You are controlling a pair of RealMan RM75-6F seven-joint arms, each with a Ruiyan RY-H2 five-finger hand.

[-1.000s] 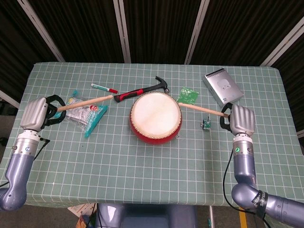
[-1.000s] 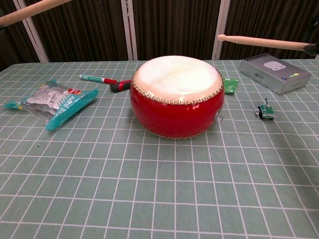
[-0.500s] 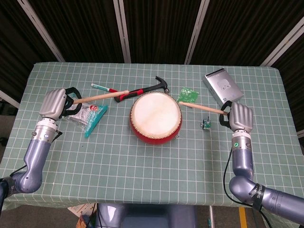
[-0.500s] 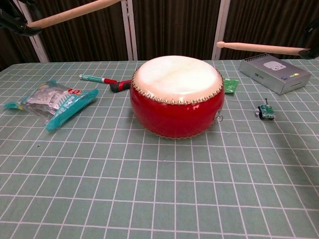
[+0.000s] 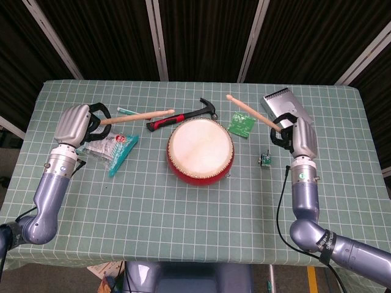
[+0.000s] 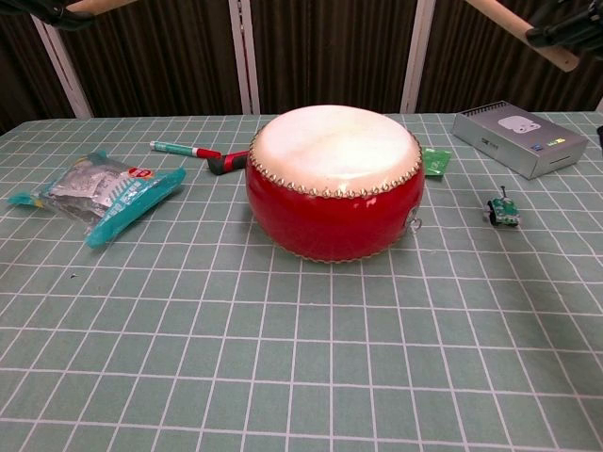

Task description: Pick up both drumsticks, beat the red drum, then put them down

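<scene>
The red drum (image 5: 200,151) with a pale skin (image 6: 334,138) stands mid-table. My left hand (image 5: 77,124) grips a wooden drumstick (image 5: 139,115) that points right, its tip above the hammer's handle, left of the drum. My right hand (image 5: 300,137) holds the other drumstick (image 5: 250,111), raised and slanting up-left over the green packet. In the chest view both hands, each with part of its stick (image 6: 523,35), show at the top corners, above the drum.
A hammer (image 5: 183,115) and a marker pen (image 5: 125,111) lie behind the drum. A snack bag (image 5: 110,146) lies at the left. A green packet (image 5: 242,124), a grey box (image 5: 285,111) and a small toy (image 5: 265,160) are at the right.
Both sticks have swung upward. The right stick's tip rose from beside the drum to high over the green packet. The left hand lifted slightly and its stick's tip moved closer to the drum.
</scene>
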